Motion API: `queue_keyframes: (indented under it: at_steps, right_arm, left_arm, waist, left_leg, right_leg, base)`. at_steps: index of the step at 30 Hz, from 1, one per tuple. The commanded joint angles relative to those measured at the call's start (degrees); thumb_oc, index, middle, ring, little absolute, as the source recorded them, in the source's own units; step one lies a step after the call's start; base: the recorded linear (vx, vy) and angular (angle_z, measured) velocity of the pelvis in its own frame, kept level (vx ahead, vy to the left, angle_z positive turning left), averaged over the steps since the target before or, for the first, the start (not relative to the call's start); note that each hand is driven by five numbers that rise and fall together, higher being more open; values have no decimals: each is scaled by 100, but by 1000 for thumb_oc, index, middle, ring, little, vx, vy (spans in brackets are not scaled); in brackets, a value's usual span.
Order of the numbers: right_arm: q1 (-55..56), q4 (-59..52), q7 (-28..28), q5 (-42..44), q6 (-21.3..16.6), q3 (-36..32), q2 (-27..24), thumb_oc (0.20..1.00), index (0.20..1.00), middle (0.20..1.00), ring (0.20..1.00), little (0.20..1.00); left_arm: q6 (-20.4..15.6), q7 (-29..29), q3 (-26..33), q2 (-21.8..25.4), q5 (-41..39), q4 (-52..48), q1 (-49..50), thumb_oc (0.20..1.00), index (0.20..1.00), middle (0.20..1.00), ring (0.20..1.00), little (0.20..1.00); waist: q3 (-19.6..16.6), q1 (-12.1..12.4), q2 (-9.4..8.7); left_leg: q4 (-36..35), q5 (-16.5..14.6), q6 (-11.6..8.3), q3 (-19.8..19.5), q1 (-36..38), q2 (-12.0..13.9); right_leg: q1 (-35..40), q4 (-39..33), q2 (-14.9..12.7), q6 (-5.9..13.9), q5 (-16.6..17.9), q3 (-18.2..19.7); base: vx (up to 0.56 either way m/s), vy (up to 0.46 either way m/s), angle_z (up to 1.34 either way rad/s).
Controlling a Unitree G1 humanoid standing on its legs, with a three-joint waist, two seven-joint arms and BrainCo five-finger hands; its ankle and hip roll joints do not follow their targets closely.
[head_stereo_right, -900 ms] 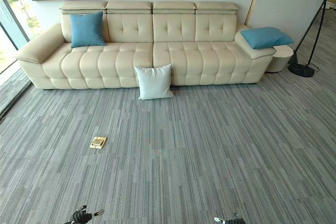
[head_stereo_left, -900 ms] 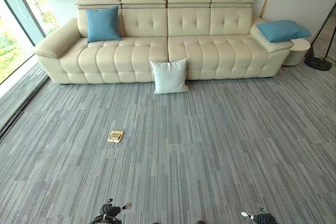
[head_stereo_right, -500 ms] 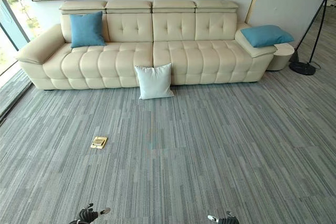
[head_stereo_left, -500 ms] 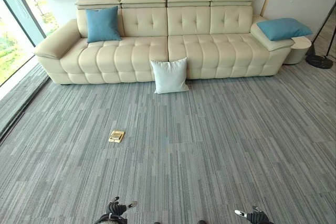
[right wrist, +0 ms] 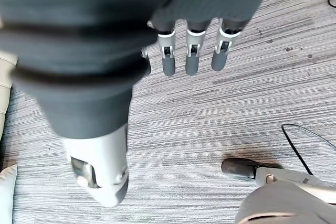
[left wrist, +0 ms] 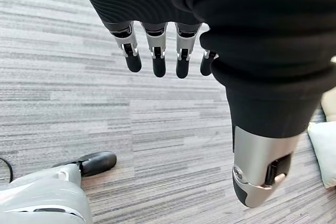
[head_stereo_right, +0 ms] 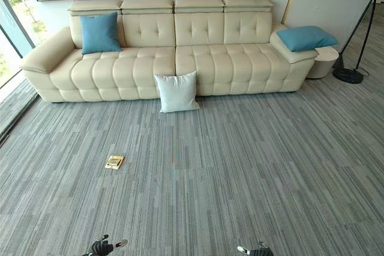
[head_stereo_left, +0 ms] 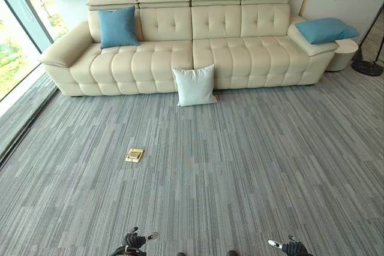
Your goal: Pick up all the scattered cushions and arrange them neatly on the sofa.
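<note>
Cushions lie scattered: one on the carpet, two on the cream sofa [head_stereo_left: 192,46].

White cushion [head_stereo_left: 194,86] stands upright on the grey carpet [head_stereo_left: 240,166] at upper centre of the frame, leaning against the sofa's front edge. One blue cushion [head_stereo_left: 117,27] is propped upright against the backrest at the sofa's left end; another blue cushion [head_stereo_left: 326,30] lies flat on the right armrest, upper right. A small brass floor plate [head_stereo_left: 134,154] sits in the carpet left of centre. No writing is readable. Left hand [left wrist: 157,51] and right hand [right wrist: 191,51] hang at the bottom edge above the carpet, fingers straight and slightly spread, holding nothing.
</note>
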Motion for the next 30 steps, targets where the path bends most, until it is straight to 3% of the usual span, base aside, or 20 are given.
queue_keyframes:
  at_steps: [1,4,7,9,10,11,13,15,16,17,19,21,22,23,24,26,28,29,30]
  right_arm:
    - [-549,97,-31,42,-91,163,-43,1000,1000,1000,1000,1000]
    - [-620,45,-53,56,-86,186,-31,1000,1000,1000,1000,1000]
    - [-746,-67,-70,61,-96,240,-35,1000,1000,1000,1000,1000]
    - [-771,-104,-63,76,-84,240,10,1000,1000,1000,1000,1000]
    - [-774,-74,-41,89,-55,241,50,1000,1000,1000,1000,1000]
    - [-755,-107,-35,89,-73,261,78,1000,1000,1000,1000,1000]
    - [-721,-101,-55,83,-76,269,106,1000,1000,1000,1000,1000]
    - [-736,-117,-68,86,-71,273,91,1000,1000,1000,1000,1000]
    - [-757,-156,-90,92,-69,274,62,1000,1000,1000,1000,1000]
    - [-756,-156,-90,92,-69,274,61,1000,1000,1000,1000,1000]
    - [-766,-236,-154,68,-39,229,44,1000,1000,1000,1000,1000]
    - [-686,-285,-152,41,-34,196,13,1000,1000,1000,1000,1000]
    - [-555,-227,-125,76,-61,161,-20,1000,1000,1000,1000,1000]
    - [-552,-227,-125,76,-61,162,-22,1000,1000,1000,1000,1000]
    - [-530,-206,-119,109,-75,141,-66,1000,1000,1000,1000,1000]
    - [-529,-170,-83,191,-151,129,-162,1000,1000,1000,1000,1000]
    - [-540,-164,-69,219,-161,114,-177,1000,1000,1000,1000,1000]
    - [-555,-140,-47,270,-189,95,-175,1000,1000,1000,1000,1000]
    - [-605,-135,-33,299,-192,84,-200,1000,1000,1000,1000,1000]
  left_arm:
    - [-152,19,-176,70,-44,234,-524,1000,1000,1000,1000,1000]
    - [-167,39,-197,71,-108,150,-564,1000,1000,1000,1000,1000]
    - [-173,71,-201,77,-163,159,-634,1000,1000,1000,1000,1000]
    - [-180,68,-209,80,-206,155,-673,1000,1000,1000,1000,1000]
    - [-164,53,-237,85,-204,134,-685,1000,1000,1000,1000,1000]
    - [-170,54,-249,64,-237,131,-699,1000,1000,1000,1000,1000]
    - [-185,44,-239,28,-340,169,-717,1000,1000,1000,1000,1000]
    - [-200,61,-257,19,-387,158,-747,1000,1000,1000,1000,1000]
    - [-208,66,-259,6,-435,144,-790,1000,1000,1000,1000,1000]
    - [-208,66,-259,4,-435,144,-789,1000,1000,1000,1000,1000]
    - [-254,85,-263,-8,-460,142,-881,1000,1000,1000,1000,1000]
    - [-275,67,-257,8,-456,163,-893,1000,1000,1000,1000,1000]
    - [-291,85,-249,-23,-394,230,-836,1000,1000,1000,1000,1000]
    - [-292,85,-250,-26,-394,230,-833,1000,1000,1000,1000,1000]
    - [-287,76,-253,-61,-414,233,-798,1000,1000,1000,1000,1000]
    - [-298,61,-295,-130,-406,217,-765,1000,1000,1000,1000,1000]
    - [-300,46,-304,-133,-407,202,-755,1000,1000,1000,1000,1000]
    - [-298,31,-302,-129,-457,145,-739,1000,1000,1000,1000,1000]
    - [-262,-3,-318,-130,-479,103,-734,1000,1000,1000,1000,1000]
  waist:
    - [302,-86,-170]
    - [382,-73,-190]
    - [485,-38,-177]
    - [606,-39,-139]
    - [718,-95,-89]
    - [812,-141,-36]
    - [849,-162,6]
    - [890,-197,-4]
    - [924,-245,-63]
    - [934,-253,-50]
    - [1003,-394,-115]
    - [995,-506,-96]
    - [850,-588,-81]
    - [849,-591,-74]
    - [792,-629,-16]
    - [722,-675,179]
    - [674,-698,205]
    - [658,-694,262]
    - [713,-659,218]
  left_leg:
    - [5,-655,-125,-70,257,-9]
    - [5,-670,-50,-110,161,-49]
    - [5,-634,92,-108,-50,-140]
    - [83,-678,255,-172,-152,-235]
    - [88,-726,383,-226,-84,-300]
    - [44,-759,459,-220,29,-308]
    - [5,-894,415,-258,224,-314]
    - [5,-994,378,-306,328,-343]
    - [5,-1130,325,-362,444,-408]
    - [5,-1136,321,-370,458,-393]
    - [5,-1389,184,-445,730,-435]
    - [5,-1547,110,-478,940,-376]
    - [5,-1677,43,-544,1117,-283]
    - [5,-1681,41,-545,1119,-277]
    - [5,-1658,-13,-532,1183,-160]
    - [358,-1113,-194,-500,1084,150]
    - [546,-920,-266,-501,972,197]
    - [1056,-467,-409,-461,798,305]
    - [1937,-50,-481,-548,480,251]
  right_leg:
    - [184,7,-371,516,-611,-101]
    - [107,15,-400,526,-595,-93]
    - [-344,556,-490,543,-705,-9]
    - [-857,1478,-531,631,-789,77]
    - [-1390,2628,-605,754,-496,193]
    - [-1707,3341,-603,770,-274,232]
    - [-2116,3461,-554,713,-375,78]
    - [-2147,3063,-520,658,-453,-27]
    - [-2163,2224,-570,662,-368,-171]
    - [-2133,2200,-558,660,-362,-187]
    - [-2296,848,-663,802,68,-454]
    - [-2350,578,-662,865,214,-496]
    - [-2243,646,-643,729,323,-460]
    - [-2243,650,-638,729,317,-465]
    - [-2236,763,-597,669,281,-468]
    - [-2173,966,-396,465,66,-512]
    - [-2114,963,-361,389,-19,-548]
    - [-1889,952,-222,223,-233,-577]
    - [-1612,900,-129,62,-400,-493]
  base:
    - [25,36,1]
    - [24,75,1]
    - [-21,178,-3]
    - [-7,201,-3]
    - [72,268,-11]
    - [75,221,5]
    - [248,58,26]
    - [268,-49,0]
    - [176,-79,0]
    - [278,-129,8]
    - [446,-202,15]
    - [553,-247,27]
    - [394,-189,51]
    - [537,-262,51]
    - [344,-185,42]
    - [416,-253,27]
    - [233,-162,-10]
    - [363,-272,-1]
    - [455,-342,9]
